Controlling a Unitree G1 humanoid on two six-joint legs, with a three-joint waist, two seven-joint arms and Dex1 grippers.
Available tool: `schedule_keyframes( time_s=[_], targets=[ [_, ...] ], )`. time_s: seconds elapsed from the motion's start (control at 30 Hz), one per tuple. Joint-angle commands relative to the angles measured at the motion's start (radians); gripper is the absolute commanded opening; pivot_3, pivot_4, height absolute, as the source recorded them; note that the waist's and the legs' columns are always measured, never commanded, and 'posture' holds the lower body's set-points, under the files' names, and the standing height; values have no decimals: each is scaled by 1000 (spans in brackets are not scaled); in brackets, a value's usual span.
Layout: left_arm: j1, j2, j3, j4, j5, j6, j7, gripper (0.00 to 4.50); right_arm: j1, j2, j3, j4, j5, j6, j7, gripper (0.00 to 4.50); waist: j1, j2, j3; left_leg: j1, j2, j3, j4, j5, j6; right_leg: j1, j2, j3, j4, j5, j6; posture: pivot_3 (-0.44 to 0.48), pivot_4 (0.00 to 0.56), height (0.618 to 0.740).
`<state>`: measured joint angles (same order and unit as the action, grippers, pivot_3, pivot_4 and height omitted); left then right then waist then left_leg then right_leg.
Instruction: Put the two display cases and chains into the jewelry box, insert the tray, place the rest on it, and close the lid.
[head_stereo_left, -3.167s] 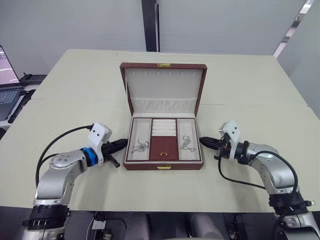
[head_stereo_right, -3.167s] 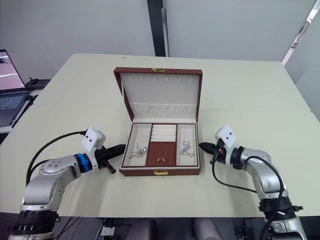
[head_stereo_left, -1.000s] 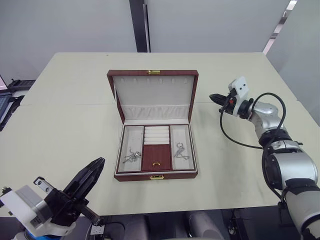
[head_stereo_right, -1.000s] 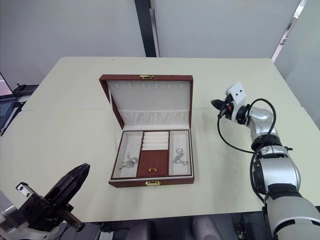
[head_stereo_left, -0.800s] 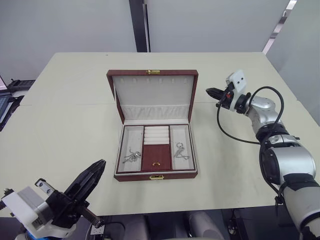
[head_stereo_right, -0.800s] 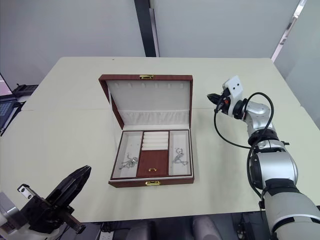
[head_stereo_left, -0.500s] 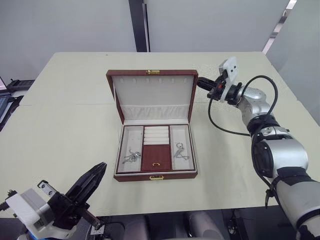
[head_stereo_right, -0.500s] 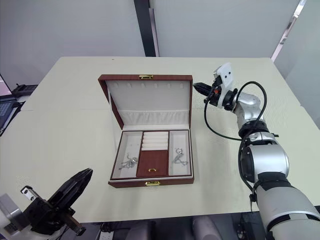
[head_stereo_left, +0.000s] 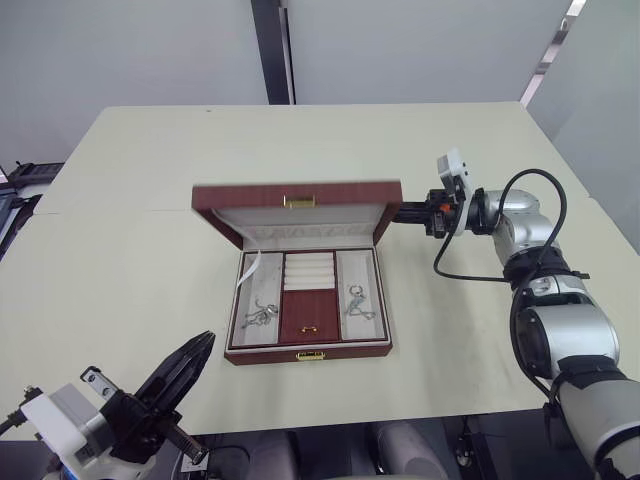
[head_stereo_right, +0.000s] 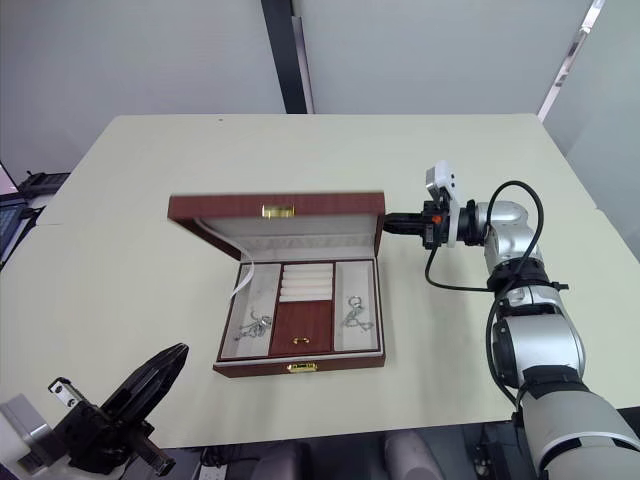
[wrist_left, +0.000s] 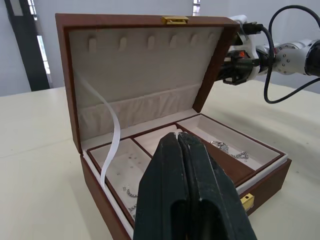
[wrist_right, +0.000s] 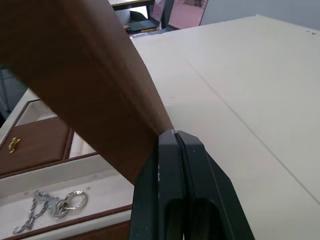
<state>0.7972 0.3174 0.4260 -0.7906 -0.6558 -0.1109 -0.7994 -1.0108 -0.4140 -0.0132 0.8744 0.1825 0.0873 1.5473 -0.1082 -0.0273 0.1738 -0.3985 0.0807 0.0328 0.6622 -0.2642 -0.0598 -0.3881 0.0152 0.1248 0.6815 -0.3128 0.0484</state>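
Left of the box (head_stereo_left: 307, 352) and nearer the counter's (head_stereo_left: 130, 240) front edge, the left tool (head_stereo_left: 178, 377) hangs with its fingers pressed together, holding nothing. The box sits mid-counter with the tray (head_stereo_left: 306, 324) seated inside; chains lie in the tray's left pocket (head_stereo_left: 259, 314) and right pocket (head_stereo_left: 359, 303). The lid (head_stereo_left: 296, 196) stands partly lowered over the box. Just right of the lid, the right tool (head_stereo_left: 402, 211) touches its upper right corner, fingers together and gripping nothing. The lid looks stiff, light and free on its hinge, so it probably needs only a push near that top edge; its smooth finish may let a tip slide off.
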Motion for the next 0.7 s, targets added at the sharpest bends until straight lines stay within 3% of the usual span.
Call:
schedule_keyframes(
  time_s=[0.03, 0.23, 0.37, 0.5, 0.7],
  targets=[
    [0, 17, 3, -27, -16, 10, 20, 0, 35, -27, 16, -117, 27, 35, 37, 20, 0, 0, 0, 0, 0, 0, 0, 0, 0, 0, 0, 0, 0, 0, 0, 0, 150, 740],
    [10, 38, 5, -54, -29, 66, 76, 0, 60, -40, 1, -147, 32, 42, -26, 20, -1, 0, 0, 0, 0, 0, 0, 0, 0, 0, 0, 0, 0, 0, 0, 0, 150, 740],
    [-40, 99, 38, -46, -47, 157, 146, 0, 81, -59, -10, -168, 28, 23, -94, 20, 1, 0, 0, 0, 0, -1, 0, 0, 0, 0, 0, 0, 0, 0, 0, 0, 150, 740],
    [-173, 167, 75, 22, -60, 234, 215, 1160, 159, -97, -57, -272, 66, 68, -166, 813, 11, 0, 0, 0, 0, -2, 0, 0, 0, 0, 0, -2, 1, 0, 0, 0, 150, 740],
    [-396, 288, 111, 242, -56, 341, 225, 3055, 313, -182, -116, -383, 112, 97, -233, 2479, 25, 1, 0, 0, 0, -2, 0, 0, 0, 1, 0, -2, 0, 0, 0, 0, 150, 740]
  ],
)
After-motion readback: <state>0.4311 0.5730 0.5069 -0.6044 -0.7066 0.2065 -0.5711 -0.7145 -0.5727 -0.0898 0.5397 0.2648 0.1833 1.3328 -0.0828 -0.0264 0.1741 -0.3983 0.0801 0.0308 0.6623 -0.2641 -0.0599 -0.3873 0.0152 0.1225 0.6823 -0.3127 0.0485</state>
